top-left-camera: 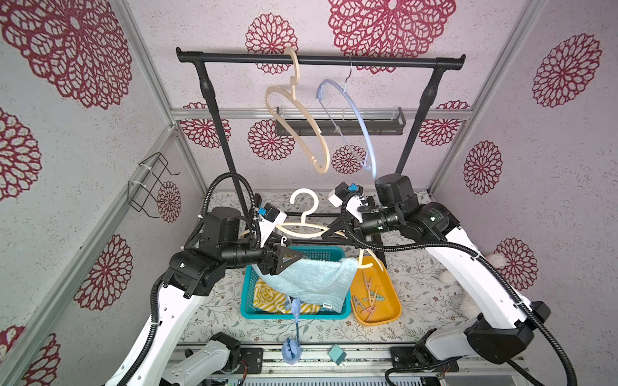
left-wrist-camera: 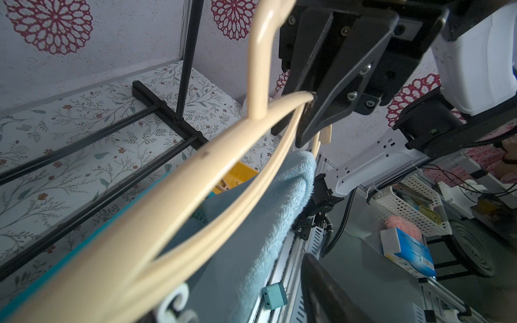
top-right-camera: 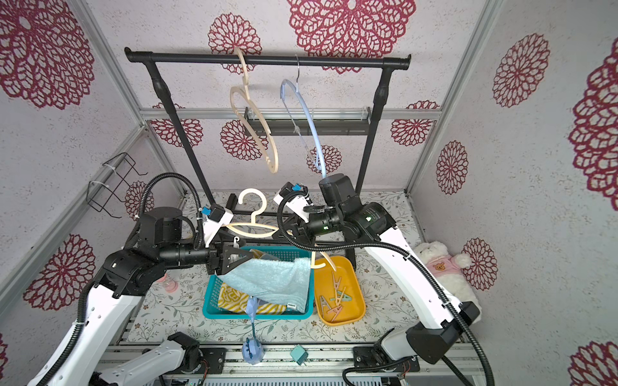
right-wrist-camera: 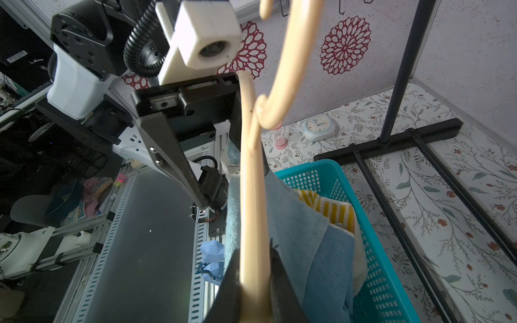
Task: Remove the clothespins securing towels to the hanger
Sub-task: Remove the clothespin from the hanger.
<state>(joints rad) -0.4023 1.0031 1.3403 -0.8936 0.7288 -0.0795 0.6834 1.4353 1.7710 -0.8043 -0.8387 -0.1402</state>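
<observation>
Above the basket point(top-left-camera: 267, 315), a cream hanger point(right-wrist-camera: 251, 223) is held between the two arms. The right gripper point(right-wrist-camera: 254, 268) is closed on the hanger's right side, the bar being pinched between its jaws. The left gripper point(top-left-camera: 289, 260) is placed at the hanger's left end with its jaws standing wide apart. A white peg point(top-left-camera: 283, 240) is seen on that end just beside them, and whether it is touched cannot be told.

A light blue terry towel point(top-left-camera: 311, 277) is draped from the hanger and hangs down over the basket. A small white label point(top-left-camera: 327, 305) is sewn at its lower corner (the print is too small to be read). Beneath it in the basket a yellow-and-white striped towel point(top-left-camera: 267, 295) is bunched. A darker blue towel point(right-wrist-camera: 333, 265) is seen against it in the right wrist view, and any lettering on it cannot be made out.

Just right of the basket, on the floral worktop point(top-left-camera: 421, 287), a yellow tray point(top-left-camera: 388, 315) is set, and several loose pegs point(top-left-camera: 369, 295) in pink, beige and green are piled in it. Behind the arms a black rack point(top-left-camera: 317, 60) is stood, and two bare hangers point(top-left-camera: 321, 168) are hung on its bar.

Off the worktop, in the left wrist view, a blue carton point(left-wrist-camera: 411, 251) is printed on its faces, but the print is blurred. In the right wrist view a small clock point(right-wrist-camera: 319, 128) is stood by the wall, and the figures on its dial cannot be read.
</observation>
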